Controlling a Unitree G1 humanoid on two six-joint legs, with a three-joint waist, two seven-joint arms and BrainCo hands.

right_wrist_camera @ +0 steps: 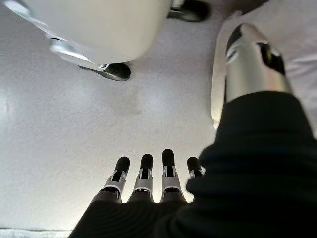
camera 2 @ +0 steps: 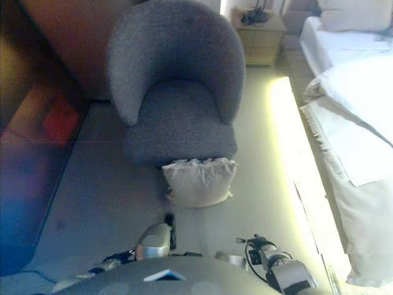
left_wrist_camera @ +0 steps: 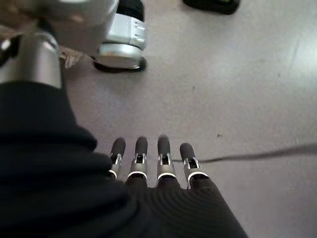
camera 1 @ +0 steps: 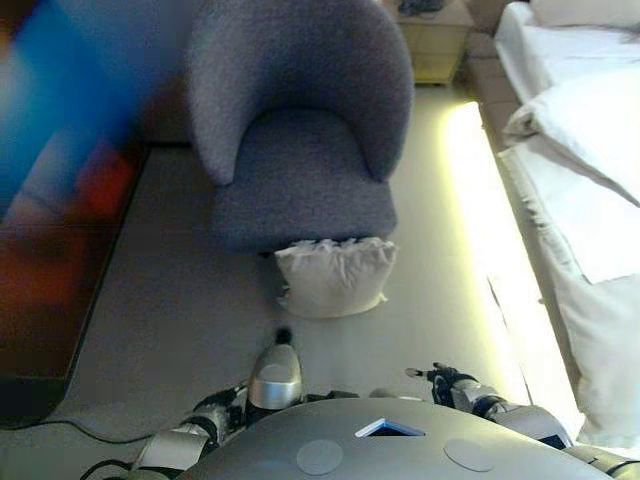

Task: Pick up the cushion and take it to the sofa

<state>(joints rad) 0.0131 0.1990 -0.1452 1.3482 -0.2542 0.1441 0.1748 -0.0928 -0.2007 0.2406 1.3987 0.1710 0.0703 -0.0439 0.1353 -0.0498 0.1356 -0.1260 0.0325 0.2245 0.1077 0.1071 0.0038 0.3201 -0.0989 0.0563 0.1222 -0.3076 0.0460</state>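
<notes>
**Cushion on floor at foot of armchair, both hands empty**

Left eye view: A pale cushion (camera 1: 334, 277) is lying on the grey floor (camera 1: 170, 300), leaning against the front edge of a grey armchair (camera 1: 300, 130). A bed with white bedding (camera 1: 590, 150) is running along the robot's right side, with a lit strip glowing along its base. A small wooden nightstand (camera 1: 432, 40) is standing beyond the armchair, near the head of the bed. A dark cabinet (camera 1: 50, 250) is sitting along the left side. Neither hand is reaching the cushion; it is lying well apart from both arms.

Right eye view: Same layout. The cushion is resting upright, its ruffled top edge touching the chair's base. Part of the right hand (camera 2: 258, 244) is showing low in the frame, short of the cushion.

Left wrist view: The left hand (left_wrist_camera: 151, 163) is hanging over bare floor, fingers (left_wrist_camera: 164, 148) straight and side by side, holding nothing.

Right wrist view: The right hand is also pointing at the floor, fingers (right_wrist_camera: 168, 163) extended and relaxed, nothing in its grasp. An edge of the pale cushion is showing beside the thumb (right_wrist_camera: 252, 59).
</notes>
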